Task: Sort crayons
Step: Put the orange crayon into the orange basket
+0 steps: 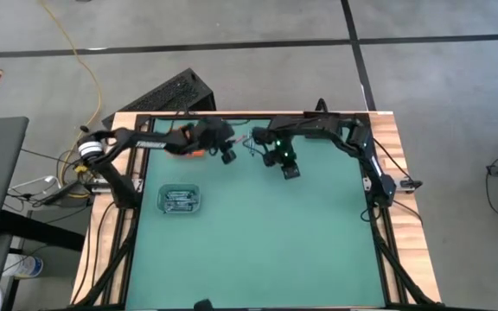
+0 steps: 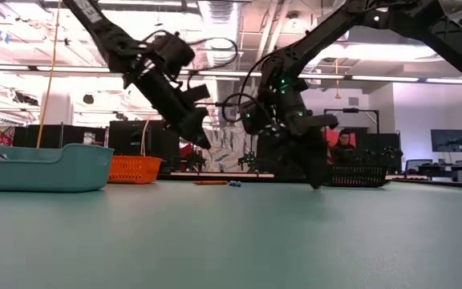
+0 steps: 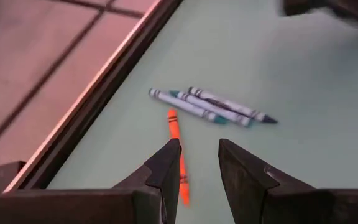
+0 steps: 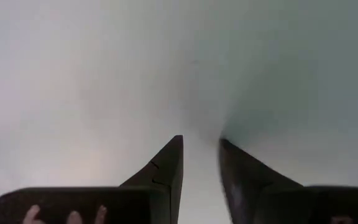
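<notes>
One orange-red crayon (image 3: 176, 146) and three blue-grey crayons (image 3: 211, 106) lie flat on the green mat near its far edge; they also show in the low view (image 2: 233, 183). My left gripper (image 3: 199, 149) is open and empty. It hangs tilted above the orange-red crayon, clear of the mat (image 2: 198, 132). My right gripper (image 4: 201, 146) is open and empty. It points down with its tips close to the mat (image 2: 317, 181), to the right of the crayons (image 1: 290, 169).
A teal tray (image 1: 181, 199) with several grey crayons stands on the left of the mat. An orange tray (image 2: 135, 168) stands under my left arm near the far edge. A black tray (image 2: 361, 175) stands at the far right. The table's wooden border (image 3: 98, 93) runs close beside the crayons.
</notes>
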`<action>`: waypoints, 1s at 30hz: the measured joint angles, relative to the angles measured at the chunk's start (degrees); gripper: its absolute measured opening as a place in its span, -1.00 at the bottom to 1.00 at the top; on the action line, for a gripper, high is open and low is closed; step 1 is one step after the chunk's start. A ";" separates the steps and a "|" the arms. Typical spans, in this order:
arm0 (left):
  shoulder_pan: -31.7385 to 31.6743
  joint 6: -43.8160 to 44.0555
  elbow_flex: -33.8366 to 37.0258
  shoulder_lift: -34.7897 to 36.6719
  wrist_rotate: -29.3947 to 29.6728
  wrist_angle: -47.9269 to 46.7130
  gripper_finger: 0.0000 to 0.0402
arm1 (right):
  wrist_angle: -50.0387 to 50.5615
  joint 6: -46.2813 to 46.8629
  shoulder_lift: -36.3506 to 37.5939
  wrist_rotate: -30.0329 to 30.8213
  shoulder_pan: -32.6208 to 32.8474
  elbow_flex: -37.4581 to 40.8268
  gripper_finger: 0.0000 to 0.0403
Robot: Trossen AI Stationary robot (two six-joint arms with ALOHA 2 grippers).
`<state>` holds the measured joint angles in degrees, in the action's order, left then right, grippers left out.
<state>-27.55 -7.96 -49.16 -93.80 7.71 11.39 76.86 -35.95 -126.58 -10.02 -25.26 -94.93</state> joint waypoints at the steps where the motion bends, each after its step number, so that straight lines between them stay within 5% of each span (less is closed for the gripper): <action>1: -1.14 -0.34 -1.41 -1.10 -1.31 -1.32 -0.51 | 0.43 0.14 -0.02 0.02 0.64 0.87 -0.44; 16: -4.35 -2.40 -23.14 -19.70 -3.24 -24.10 -0.42 | 0.94 2.96 0.64 -0.57 3.87 4.12 -0.44; 30: -8.47 -1.69 -23.86 -21.63 -7.51 -26.22 -0.45 | 1.22 2.52 3.74 -0.81 3.12 4.37 -0.44</action>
<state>-36.01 -9.65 -73.01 -115.44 0.20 -14.83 78.08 -33.43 -122.85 -10.83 -22.14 -90.56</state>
